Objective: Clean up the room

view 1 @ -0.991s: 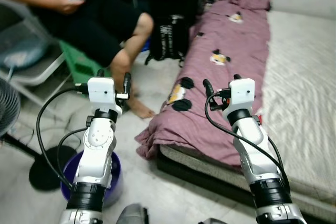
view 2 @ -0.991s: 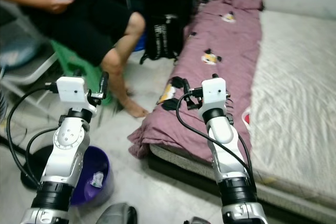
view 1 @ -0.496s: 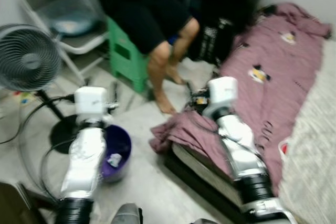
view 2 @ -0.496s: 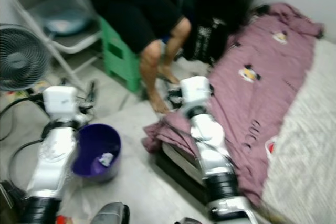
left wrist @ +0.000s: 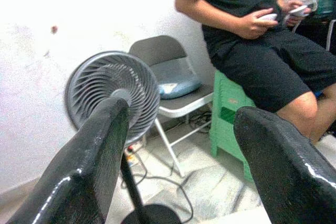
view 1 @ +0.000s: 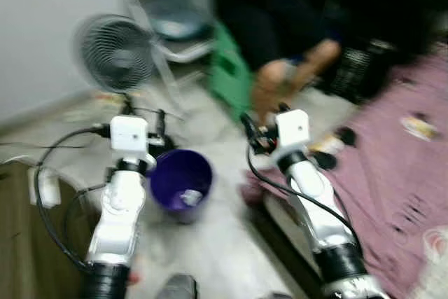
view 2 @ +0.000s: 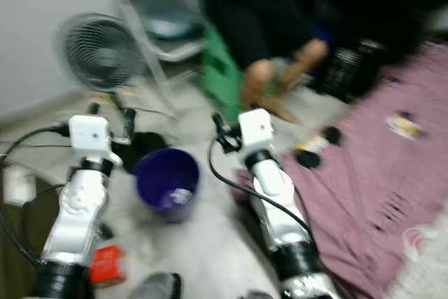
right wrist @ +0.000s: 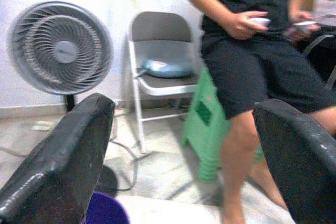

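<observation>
A purple bucket (view 1: 180, 180) stands on the pale floor between my two arms, with a white scrap (view 1: 189, 197) inside it. My left gripper (view 1: 143, 113) is held up just left of the bucket; it is open and empty, as its wrist view (left wrist: 178, 111) confirms. My right gripper (view 1: 262, 120) is raised to the bucket's right, over the floor beside the bed, and is also open with nothing in it (right wrist: 184, 103). A small red box (view 2: 106, 265) lies on the floor by my left arm. The eye views are blurred.
A standing fan (view 1: 115, 54) and a grey folding chair (view 1: 171, 15) are at the back by the wall. A person (view 1: 280, 5) sits on a green stool (view 1: 231, 75). A pink blanket (view 1: 392, 173) hangs off the bed on the right. Cables cross the floor.
The whole view has swung left: the fan, chair and wall have come in and the bed has slid to the right edge. Both arms keep the same raised pose.
</observation>
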Available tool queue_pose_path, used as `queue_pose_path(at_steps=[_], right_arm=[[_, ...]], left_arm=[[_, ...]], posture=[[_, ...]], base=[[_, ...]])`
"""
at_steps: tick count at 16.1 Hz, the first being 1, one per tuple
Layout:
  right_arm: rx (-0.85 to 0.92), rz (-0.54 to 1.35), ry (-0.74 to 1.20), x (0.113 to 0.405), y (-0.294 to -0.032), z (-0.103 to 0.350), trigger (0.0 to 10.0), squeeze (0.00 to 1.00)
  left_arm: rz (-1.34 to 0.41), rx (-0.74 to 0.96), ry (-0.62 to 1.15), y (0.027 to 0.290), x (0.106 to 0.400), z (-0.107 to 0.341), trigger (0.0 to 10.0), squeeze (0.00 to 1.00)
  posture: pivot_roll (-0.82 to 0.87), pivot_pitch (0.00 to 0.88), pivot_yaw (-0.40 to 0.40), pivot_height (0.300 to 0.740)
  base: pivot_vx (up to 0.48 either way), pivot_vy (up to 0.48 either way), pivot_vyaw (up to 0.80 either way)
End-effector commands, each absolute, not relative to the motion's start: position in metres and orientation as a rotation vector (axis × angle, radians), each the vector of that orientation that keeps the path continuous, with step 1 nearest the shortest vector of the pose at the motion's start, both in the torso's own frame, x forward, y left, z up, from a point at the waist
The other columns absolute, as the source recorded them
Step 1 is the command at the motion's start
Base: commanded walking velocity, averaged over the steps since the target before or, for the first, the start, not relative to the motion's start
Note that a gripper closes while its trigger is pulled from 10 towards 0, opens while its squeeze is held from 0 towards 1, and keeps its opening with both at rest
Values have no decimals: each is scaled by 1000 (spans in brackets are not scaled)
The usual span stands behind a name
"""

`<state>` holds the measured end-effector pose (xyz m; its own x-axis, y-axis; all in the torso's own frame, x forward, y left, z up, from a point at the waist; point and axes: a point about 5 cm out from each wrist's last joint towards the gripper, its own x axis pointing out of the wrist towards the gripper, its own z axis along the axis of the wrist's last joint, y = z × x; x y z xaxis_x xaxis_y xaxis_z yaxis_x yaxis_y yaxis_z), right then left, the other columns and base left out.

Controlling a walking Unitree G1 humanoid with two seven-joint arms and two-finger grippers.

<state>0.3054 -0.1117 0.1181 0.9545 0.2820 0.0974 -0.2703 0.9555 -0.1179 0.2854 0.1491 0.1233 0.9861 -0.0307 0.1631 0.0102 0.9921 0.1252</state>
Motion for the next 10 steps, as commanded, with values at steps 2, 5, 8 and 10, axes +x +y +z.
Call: queue_pose_path(at_steps=[2,5,8,10], right_arm=[[-101,258,-132,305,-115,123,10000,0],[-107,249,-134,301,-118,123,10000,0],[-112,236,-126,298,-123,122,10000,0],[-115,235,-123,298,-124,122,10000,0]], left_arm=[[-56,134,-159,144,288,124,10000,0],[-105,104,-162,137,289,124,10000,0],[-144,76,-170,132,288,125,10000,0],[-153,65,-173,130,289,125,10000,0]], posture=[[-54,59,27,740],[-71,68,34,740],[-81,69,30,740],[-81,66,20,740]], base=[[0,0,800],[0,0,431],[120,0,0],[403,0,0]])
